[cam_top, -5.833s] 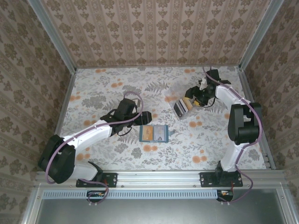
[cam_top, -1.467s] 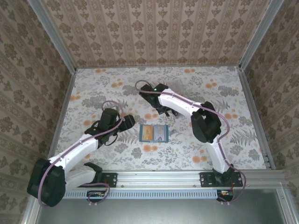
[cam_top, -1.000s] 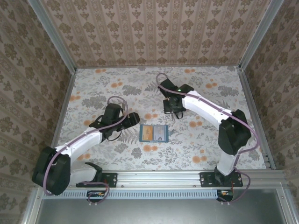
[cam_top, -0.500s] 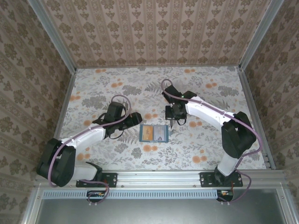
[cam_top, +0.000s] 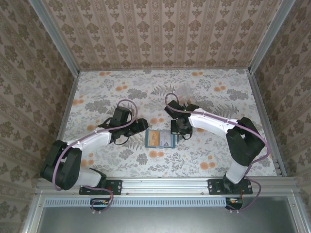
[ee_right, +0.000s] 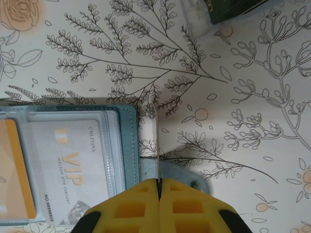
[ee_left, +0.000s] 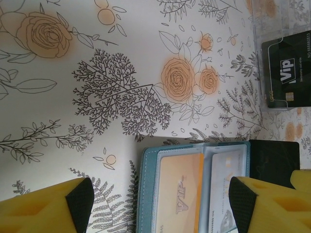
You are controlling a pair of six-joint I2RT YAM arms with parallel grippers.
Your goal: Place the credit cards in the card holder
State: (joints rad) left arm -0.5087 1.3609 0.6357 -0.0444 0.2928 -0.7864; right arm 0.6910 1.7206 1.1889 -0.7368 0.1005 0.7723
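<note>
Card-insertion step: our right gripper (ee_right: 159, 187) pinches a dark card (ee_left: 274, 158) edge-on at the right edge of the open card holder (cam_top: 160, 139), left gripper (cam_top: 142, 125) wide beside its left edge; next, we judge, levelling it into a pocket.

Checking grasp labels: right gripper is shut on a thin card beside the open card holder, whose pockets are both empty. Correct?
No. The pockets of the card holder are not empty: the left wrist view shows a tan-yellow card and a white card in them. The right gripper is shut on a thin card beside the open holder, as stated.
</note>
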